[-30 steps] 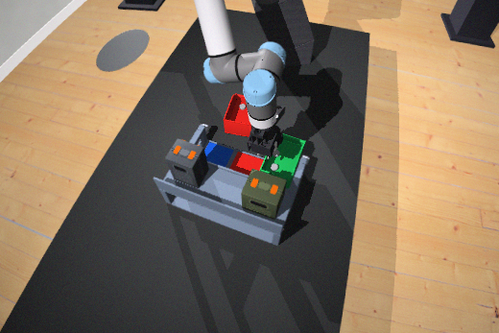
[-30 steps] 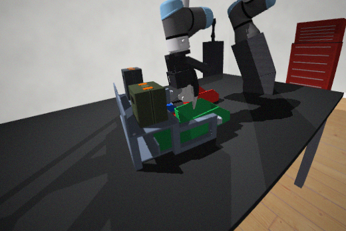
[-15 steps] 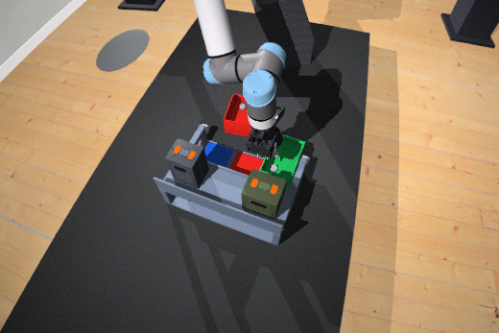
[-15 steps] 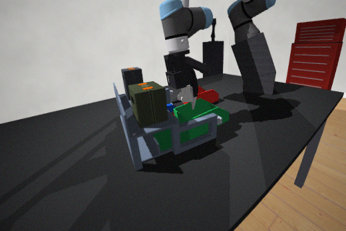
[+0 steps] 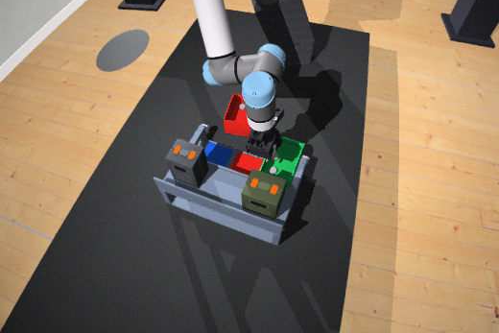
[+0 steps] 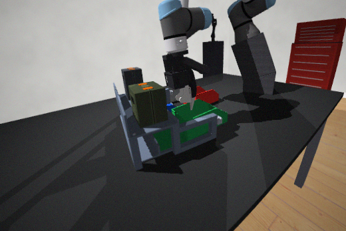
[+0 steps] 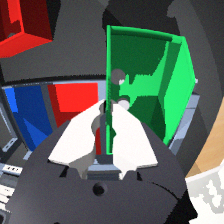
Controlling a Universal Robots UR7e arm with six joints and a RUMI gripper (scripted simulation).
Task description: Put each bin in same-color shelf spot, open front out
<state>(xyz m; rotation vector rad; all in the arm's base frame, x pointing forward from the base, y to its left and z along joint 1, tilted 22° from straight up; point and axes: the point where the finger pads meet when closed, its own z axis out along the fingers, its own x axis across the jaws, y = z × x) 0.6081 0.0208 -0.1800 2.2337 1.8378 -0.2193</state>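
My gripper point(image 5: 267, 157) point(image 6: 191, 108) point(image 7: 107, 100) points down and is shut on the thin left side wall of the green bin point(image 5: 290, 150) point(image 6: 194, 110) point(image 7: 145, 55). That bin sits in the right end of the shelf point(image 5: 225, 182) point(image 6: 213, 119), its front part still out over the front edge; the green mark is hidden. Round grey parts point(image 5: 273, 170) point(image 7: 118, 76) lie inside it. The red mark point(image 5: 249, 163) point(image 7: 75, 97) and blue mark point(image 5: 218, 154) point(image 7: 32, 115) are uncovered. The red bin point(image 5: 236, 127) point(image 6: 209, 97) point(image 7: 30, 40) stands on the table before the shelf, a grey part point(image 5: 242, 107) inside.
A dark grey box point(image 5: 184, 169) point(image 6: 128, 78) and an olive box point(image 5: 259, 198) point(image 6: 150, 110) stand on the shelf's upper board. The olive box is close to the green bin's rear. The shelf's side frame runs along the green bin's right side.
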